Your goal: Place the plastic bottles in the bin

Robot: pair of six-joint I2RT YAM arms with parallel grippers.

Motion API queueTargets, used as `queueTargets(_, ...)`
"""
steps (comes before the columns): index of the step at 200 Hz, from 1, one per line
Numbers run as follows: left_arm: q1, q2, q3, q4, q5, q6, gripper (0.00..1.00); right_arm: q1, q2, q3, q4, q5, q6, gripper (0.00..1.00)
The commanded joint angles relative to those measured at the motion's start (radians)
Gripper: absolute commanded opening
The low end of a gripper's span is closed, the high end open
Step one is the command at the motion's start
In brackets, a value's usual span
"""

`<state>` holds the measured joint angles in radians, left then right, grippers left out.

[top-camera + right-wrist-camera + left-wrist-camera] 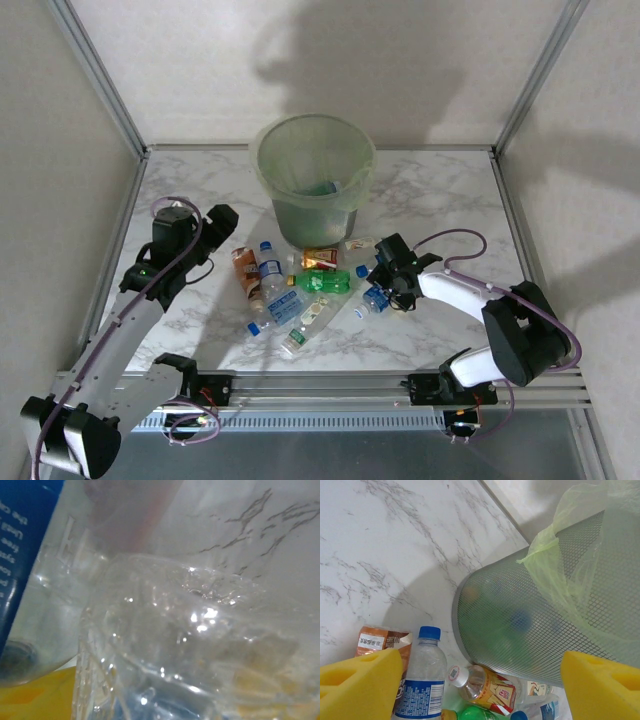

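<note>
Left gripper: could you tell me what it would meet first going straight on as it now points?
Likely the red-labelled bottle at the foot of the bin, ahead of the left gripper; depth is unclear, so perhaps the bin.

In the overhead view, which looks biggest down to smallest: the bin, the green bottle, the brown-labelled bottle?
1. bin, by far.
2. green bottle and brown-labelled bottle: about alike, too close to rank.

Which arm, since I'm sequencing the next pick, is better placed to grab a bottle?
Right. The right gripper is down at the right edge of the bottles, a clear bottle close against its pad. The left gripper hovers open and empty left of them.
</note>
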<state>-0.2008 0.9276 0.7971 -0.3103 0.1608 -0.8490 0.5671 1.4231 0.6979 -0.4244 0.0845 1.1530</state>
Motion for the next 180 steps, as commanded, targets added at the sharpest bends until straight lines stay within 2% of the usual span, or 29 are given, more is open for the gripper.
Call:
queueTargets(1,0.009,0.006,-0.014,0.022,0.011,0.004,0.82,-0.009,0.002,-0.018,-0.001,0.034,-0.013,0.75)
queueTargets(45,0.009,0.006,-0.015,0.022,0.010,0.002,0.82,-0.010,-0.035,-0.016,-0.028,0.055,-0.018,0.68)
queueTargets(108,0.009,0.015,-0.004,0.028,0.018,-0.003,0.82,-0.010,-0.170,0.043,-0.158,0.127,-0.038,0.65)
queueTargets(148,0.009,0.016,-0.002,0.028,0.020,-0.004,0.82,-0.025,-0.278,0.159,-0.249,0.212,-0.081,0.65)
queueTargets(180,0.009,0.024,0.003,0.028,0.023,-0.004,0.82,-0.035,-0.309,0.354,-0.258,0.275,-0.183,0.64)
